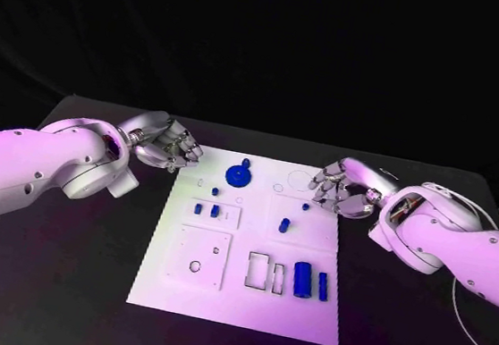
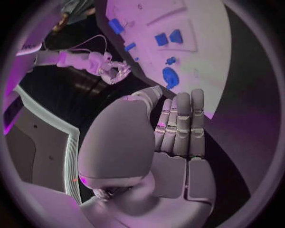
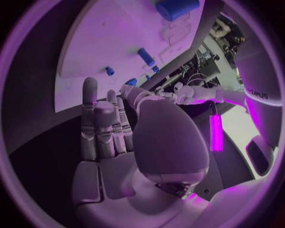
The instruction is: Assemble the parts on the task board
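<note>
From the head view, one white task board (image 1: 249,254) lies lengthwise in the middle of the black table (image 1: 60,284), and eight blue parts can be counted on it: a round disc-like piece (image 1: 239,175) near the far edge, a tiny piece (image 1: 215,192) just below it, a pair of small upright pieces (image 1: 206,210) in a square recess, a small peg (image 1: 305,206), an oblong peg (image 1: 284,225), and toward the near right a thick cylinder (image 1: 303,279) beside a thinner bar (image 1: 323,285). Outlined recesses mark the board, among them two narrow slots (image 1: 266,273) left of the cylinder. The left hand (image 1: 166,143) hovers off the board's far left corner, fingers loosely curled, holding nothing; the right hand (image 1: 344,189) hangs at the far right corner, likewise empty with fingers partly bent. In the left wrist view, the left hand (image 2: 178,137) shows its fingers side by side and nearly straight, nothing in its grasp, with the disc-like piece (image 2: 170,77) just beyond the fingertips and the right hand (image 2: 113,70) across the board. In the right wrist view, the right hand (image 3: 107,128) is extended and empty, the thick cylinder (image 3: 176,7) at the rim and the left hand (image 3: 178,92) opposite. No writing can be read on the board or parts.
</note>
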Available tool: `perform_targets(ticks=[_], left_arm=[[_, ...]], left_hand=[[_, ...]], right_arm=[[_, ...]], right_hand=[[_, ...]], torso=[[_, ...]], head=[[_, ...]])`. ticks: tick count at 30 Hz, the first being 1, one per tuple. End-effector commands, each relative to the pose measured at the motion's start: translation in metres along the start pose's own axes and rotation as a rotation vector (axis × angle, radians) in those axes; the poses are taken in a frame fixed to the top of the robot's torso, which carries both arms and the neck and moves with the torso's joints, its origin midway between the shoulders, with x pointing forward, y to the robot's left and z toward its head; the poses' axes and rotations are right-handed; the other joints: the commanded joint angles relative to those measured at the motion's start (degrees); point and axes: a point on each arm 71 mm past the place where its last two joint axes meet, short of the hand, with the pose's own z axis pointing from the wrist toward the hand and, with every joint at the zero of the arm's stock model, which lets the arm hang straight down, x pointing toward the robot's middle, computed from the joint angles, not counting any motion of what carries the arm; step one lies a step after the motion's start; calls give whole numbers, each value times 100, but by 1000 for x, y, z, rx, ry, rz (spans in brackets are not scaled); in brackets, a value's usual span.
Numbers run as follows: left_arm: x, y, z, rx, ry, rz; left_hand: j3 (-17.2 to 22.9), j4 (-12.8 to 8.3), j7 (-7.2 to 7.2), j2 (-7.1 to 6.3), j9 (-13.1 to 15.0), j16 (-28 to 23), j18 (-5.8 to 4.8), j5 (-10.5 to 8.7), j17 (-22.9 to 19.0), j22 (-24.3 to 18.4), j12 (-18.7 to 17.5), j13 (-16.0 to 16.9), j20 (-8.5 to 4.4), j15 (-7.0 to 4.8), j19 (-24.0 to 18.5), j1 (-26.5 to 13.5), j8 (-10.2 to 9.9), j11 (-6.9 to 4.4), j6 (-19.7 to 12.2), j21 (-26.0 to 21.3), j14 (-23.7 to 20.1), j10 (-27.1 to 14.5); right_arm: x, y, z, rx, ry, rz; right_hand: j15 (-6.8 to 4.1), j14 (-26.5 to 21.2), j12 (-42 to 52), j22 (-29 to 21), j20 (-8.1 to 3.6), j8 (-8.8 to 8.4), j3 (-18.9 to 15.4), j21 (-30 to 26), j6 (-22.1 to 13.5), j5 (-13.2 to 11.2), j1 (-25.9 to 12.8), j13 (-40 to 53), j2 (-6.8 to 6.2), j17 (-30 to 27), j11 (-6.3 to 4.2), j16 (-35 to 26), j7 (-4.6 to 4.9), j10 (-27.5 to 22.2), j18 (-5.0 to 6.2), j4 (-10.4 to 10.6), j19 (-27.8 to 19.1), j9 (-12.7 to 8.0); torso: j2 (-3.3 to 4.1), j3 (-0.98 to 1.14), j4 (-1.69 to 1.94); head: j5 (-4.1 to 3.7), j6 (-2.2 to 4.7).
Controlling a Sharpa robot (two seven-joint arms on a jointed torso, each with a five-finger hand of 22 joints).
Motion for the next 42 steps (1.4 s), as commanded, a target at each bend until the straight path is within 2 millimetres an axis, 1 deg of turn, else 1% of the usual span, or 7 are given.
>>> perform_targets(ticks=[1, 6, 12, 33, 36, 40, 42], left_arm=[[-8, -7, -4, 92, -82, -404], [-10, -10, -11, 132, -102, -566], [-8, -13, -15, 152, -100, -628], [-11, -10, -18, 141, -109, -651], [-11, -10, -18, 139, -108, -651], [-11, -10, -18, 136, -104, -652], [-11, -10, -18, 135, -103, -652]], left_hand=[[67, -12, -30, 6, 9, -45, 44, 21, -40, -22, 135, 49, -42, -47, -10, 67, 52, -52, 68, -43, -5, 126], [85, -12, -59, 17, 30, -80, 41, 16, -73, -48, 236, 87, -66, -70, -3, 35, 98, -84, 127, -81, -1, 163], [79, -10, -63, 9, 38, -88, 41, 10, -83, -58, 262, 97, -73, -74, 3, 13, 114, -87, 144, -94, 3, 158], [76, -17, -64, 0, 39, -91, 41, 8, -88, -65, 269, 99, -78, -76, 9, 9, 114, -87, 135, -103, 9, 136], [79, -23, -63, -1, 39, -92, 40, 9, -90, -67, 272, 100, -79, -77, 12, 12, 113, -87, 129, -105, 11, 128], [80, -26, -60, -3, 38, -94, 40, 9, -92, -70, 275, 101, -81, -76, 15, 12, 111, -84, 122, -108, 12, 117], [80, -26, -60, -3, 38, -94, 40, 9, -92, -70, 275, 101, -81, -76, 15, 12, 111, -84, 122, -108, 12, 117]], right_arm=[[8, 5, 3, 14, 96, -253], [11, 14, 10, 18, 84, -368], [14, 20, 14, 20, 75, -430], [36, 26, 18, 11, 137, -450], [38, 25, 18, 12, 140, -448], [40, 25, 20, 12, 141, -442], [42, 25, 20, 13, 141, -441]], right_hand=[[38, 305, -132, 766, 19, -59, 65, 825, 50, -36, -104, 3, -26, 643, 41, 752, 6, -83, -139, -4, 326, 12], [52, 331, -298, 1876, 88, -121, 117, 1994, 62, -52, -161, 8, -73, 1453, 80, 1648, 41, -222, -325, -23, 765, 37], [75, 332, -344, 2347, 116, -156, 132, 2478, 51, -53, -180, 15, -101, 1732, 104, 1959, 42, -244, -395, -39, 927, 53], [32, 336, -244, 2804, 104, -119, 252, 2928, 182, 22, -119, 107, -33, 2027, 29, 2305, -29, 27, -452, -113, 1031, 130], [10, 332, -223, 2848, 90, -89, 301, 2967, 243, 15, -84, 128, 18, 2037, 2, 2332, -58, 87, -454, -143, 1028, 158], [-20, 325, -203, 2933, 63, -48, 420, 3038, 326, -142, -21, 162, 128, 2048, -35, 2376, -95, 170, -462, -215, 1025, 209], [-47, 325, -182, 2990, 46, -5, 491, 3090, 398, -301, 24, 186, 217, 2061, -58, 2402, -129, 234, -469, -264, 1036, 248]], torso=[[4, -4, 13], [2, -13, 17], [5, -13, 15], [6, -2, 16], [4, -3, 14], [6, -4, 6], [7, -2, 4]], head=[[-70, 32], [-81, 39], [-84, 21], [-45, -57], [-43, -67], [-36, -78], [-33, -78]])
